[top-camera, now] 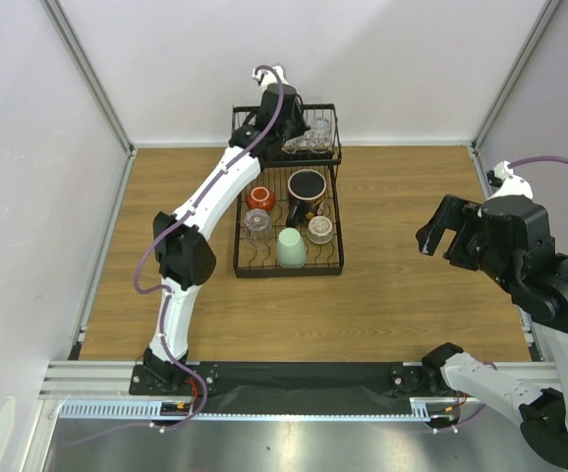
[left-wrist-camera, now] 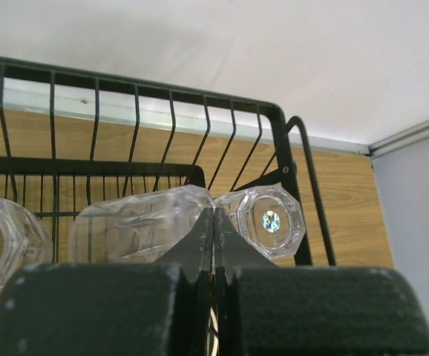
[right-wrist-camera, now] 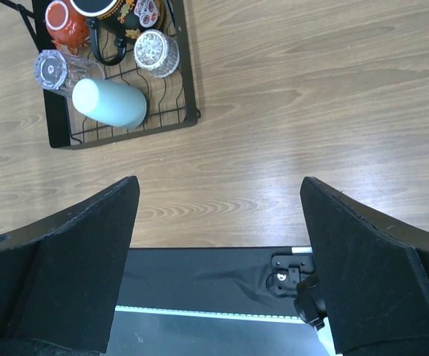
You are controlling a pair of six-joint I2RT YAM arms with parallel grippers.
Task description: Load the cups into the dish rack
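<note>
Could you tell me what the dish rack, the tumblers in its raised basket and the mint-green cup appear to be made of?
Dish rack: thin black wire, likely coated metal. Tumblers: clear, faceted, see-through, likely glass. Mint-green cup: opaque, smooth, probably ceramic or plastic.

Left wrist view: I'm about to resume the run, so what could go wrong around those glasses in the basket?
1. The left gripper, shut, sits right against a tumbler lying on its side and an octagonal glass. A sideways move could knock them together.
2. That tumbler rests on its side in the wire basket, so a nudge might roll it.
</note>
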